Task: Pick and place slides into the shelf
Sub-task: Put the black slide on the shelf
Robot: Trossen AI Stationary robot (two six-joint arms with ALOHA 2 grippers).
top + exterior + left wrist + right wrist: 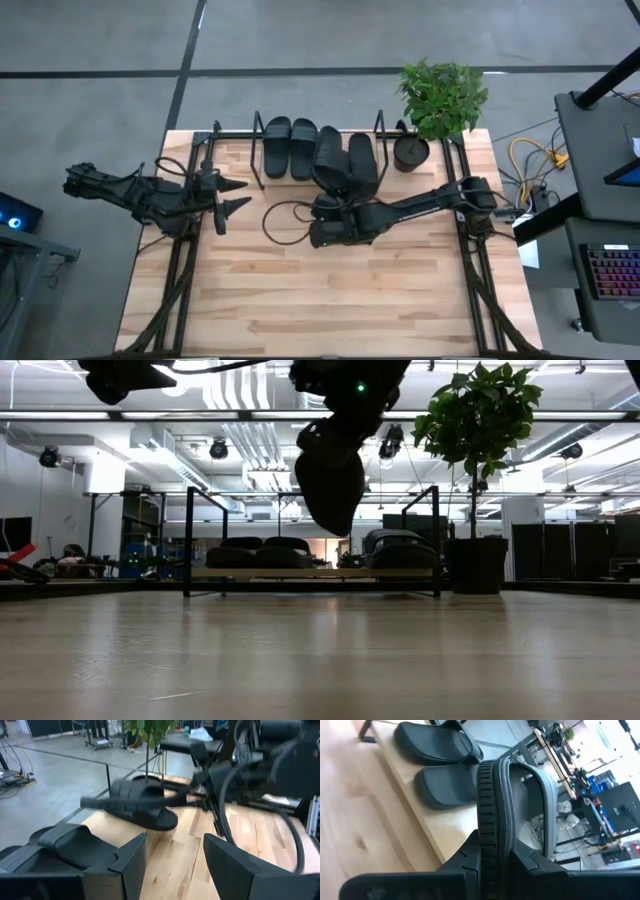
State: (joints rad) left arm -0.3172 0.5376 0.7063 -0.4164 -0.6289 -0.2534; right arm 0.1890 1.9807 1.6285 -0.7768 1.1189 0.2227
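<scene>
Bare table fills the foreground of the low view; beyond it the shelf stands along the far edge, with a potted plant at its right end.

Right gripper: fingers clamped on the edge of one slide, gripped at the sole with the strap turned sideways. The low view shows this slide hanging in the air, well above the shelf board and near its middle. From above it overlaps the shelf between the seated pair on the left and a single slide on the right.

Left gripper: fingers apart, holding nothing, parked near the shelf's left end and clear of the work.

Shelf contents: two slides seated side by side, and a third to their right. The gap between them appears to be the free place.

Assessment: placing is in hand, and the last slide is not yet down. The sole should be turned level before it is lowered, since it hangs tilted. It should be lined up with the gap and brought down slowly so that it does not nudge the neighbouring slides or catch the wire rail. Release should wait until the sole rests on the board.
</scene>
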